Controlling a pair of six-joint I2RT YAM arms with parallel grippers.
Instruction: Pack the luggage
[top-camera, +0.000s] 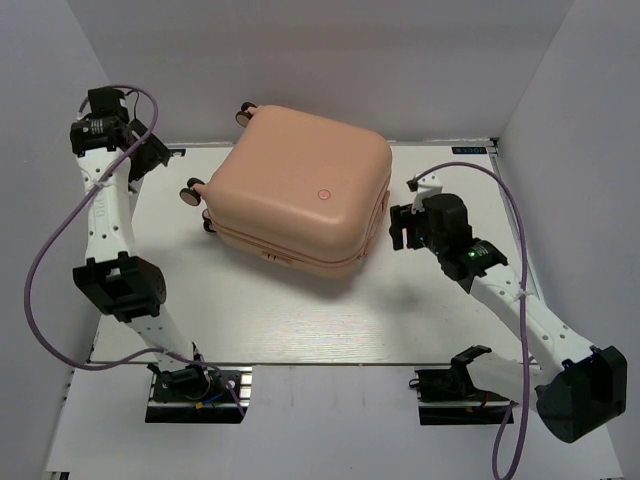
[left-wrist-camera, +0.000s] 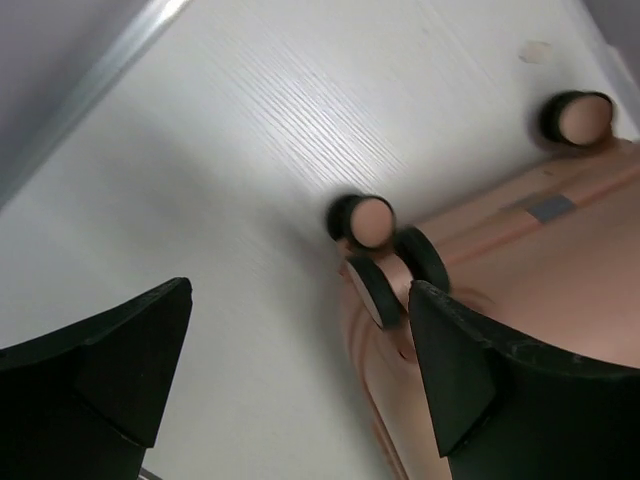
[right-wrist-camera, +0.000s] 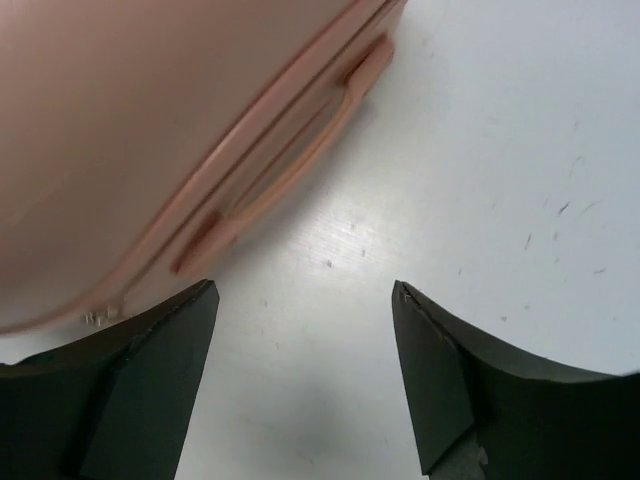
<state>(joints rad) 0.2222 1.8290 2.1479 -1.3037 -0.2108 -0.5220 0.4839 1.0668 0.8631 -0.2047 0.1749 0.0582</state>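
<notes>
left gripper (left-wrist-camera: 300, 300) wide apart, nothing in it, hanging close by the wheels (left-wrist-camera: 365, 220) at the luggage (top-camera: 300, 195) corner. right gripper (right-wrist-camera: 305, 290) spread too, empty, near the handle (right-wrist-camera: 300, 170) and not touching it. the luggage lies shut on the table (top-camera: 300, 320), between both arms. can't see what's inside.

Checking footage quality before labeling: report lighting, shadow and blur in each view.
Top external: even, soft light; the luggage is sharp and casts a faint shadow on the table at its near edge. Left wrist: bright sheen on the wood grain, wheels slightly soft. Right wrist: the luggage shell is blurred up close, table scratches crisp.
</notes>
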